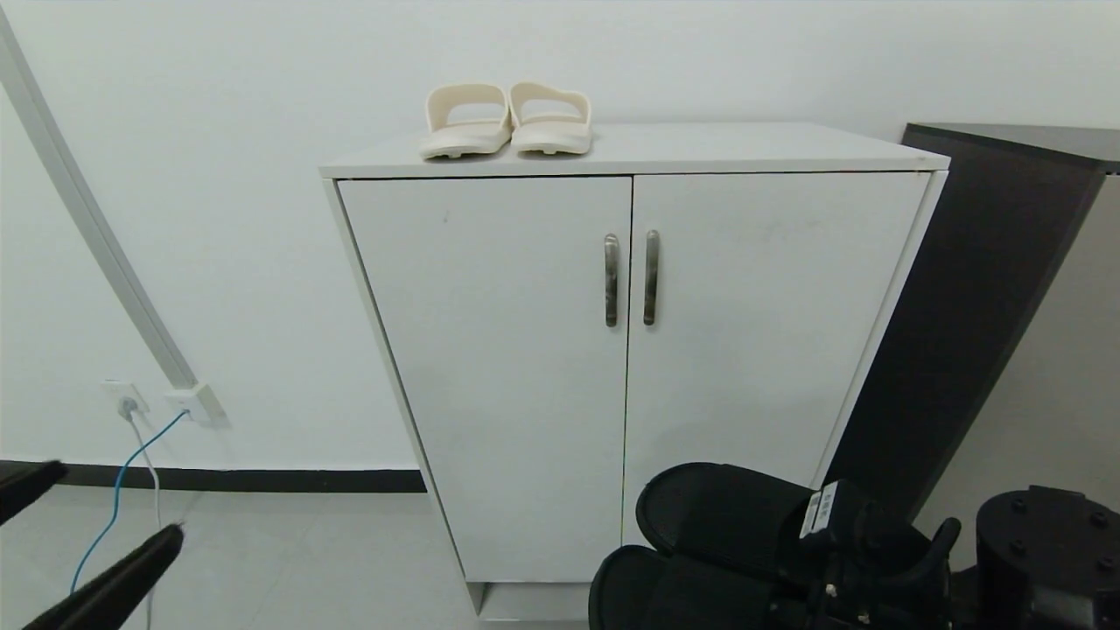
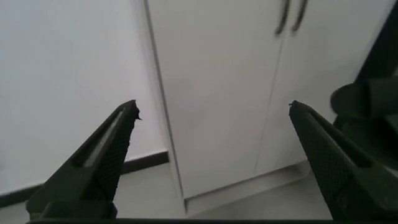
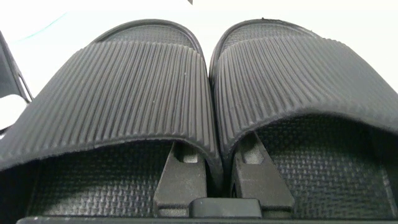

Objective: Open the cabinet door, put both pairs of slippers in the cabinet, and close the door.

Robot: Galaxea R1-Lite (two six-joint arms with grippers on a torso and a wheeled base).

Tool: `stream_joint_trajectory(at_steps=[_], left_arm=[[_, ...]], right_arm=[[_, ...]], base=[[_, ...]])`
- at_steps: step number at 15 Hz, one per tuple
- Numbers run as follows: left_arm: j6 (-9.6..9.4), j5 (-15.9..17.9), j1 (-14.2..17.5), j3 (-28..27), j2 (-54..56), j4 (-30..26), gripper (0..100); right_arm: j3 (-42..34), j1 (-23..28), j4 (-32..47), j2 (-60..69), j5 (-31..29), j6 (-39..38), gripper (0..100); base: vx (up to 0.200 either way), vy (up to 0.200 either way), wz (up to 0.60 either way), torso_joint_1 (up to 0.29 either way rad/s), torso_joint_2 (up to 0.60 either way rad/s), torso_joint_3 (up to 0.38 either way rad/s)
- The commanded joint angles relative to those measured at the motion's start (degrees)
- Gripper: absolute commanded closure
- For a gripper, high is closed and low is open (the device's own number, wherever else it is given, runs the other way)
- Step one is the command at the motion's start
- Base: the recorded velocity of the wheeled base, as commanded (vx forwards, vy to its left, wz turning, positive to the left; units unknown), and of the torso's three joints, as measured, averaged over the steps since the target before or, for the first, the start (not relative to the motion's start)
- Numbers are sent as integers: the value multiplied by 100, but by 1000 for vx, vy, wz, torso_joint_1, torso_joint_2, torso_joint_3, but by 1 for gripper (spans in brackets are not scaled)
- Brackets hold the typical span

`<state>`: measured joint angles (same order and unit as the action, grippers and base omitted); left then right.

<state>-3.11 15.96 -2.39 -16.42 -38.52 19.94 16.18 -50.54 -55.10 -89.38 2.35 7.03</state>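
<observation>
Facing cabinet (image 1: 525, 394), white wall (image 1: 219, 219), seemingly tiled floor (image 1: 306, 560)

**Black slippers pinched as a pair**

Both black slippers (image 3: 143, 87) sit side by side, ribbed straps facing the camera. The right claw (image 3: 219, 163) has one finger inside each slipper and squeezes their touching inner walls together.

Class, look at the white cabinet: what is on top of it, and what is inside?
On the cabinet top sits a pair of cream slippers, side by side, toward its left end. Both doors are shut, so the inside is hidden.
</observation>
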Motion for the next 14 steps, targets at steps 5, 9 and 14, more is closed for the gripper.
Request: stream_joint_trajectory(at_steps=[5, 9, 14], left_arm=[[1005, -321, -2442, -1601, -2704, 959, 0], [1084, -304, -3101, -2489, -3689, 1047, 0], [1392, 188, -3242, -3587, -5201, 1600, 0]], right_arm=[[26, 18, -9, -35, 2, -18, 100], [17, 18, -1, -44, 11, -62, 100], [-1, 18, -1, -44, 2, -62, 100]], base=[[0, 0, 0, -1, 16, 14], [0, 0, 0, 0, 0, 0], [0, 0, 0, 0, 0, 0]])
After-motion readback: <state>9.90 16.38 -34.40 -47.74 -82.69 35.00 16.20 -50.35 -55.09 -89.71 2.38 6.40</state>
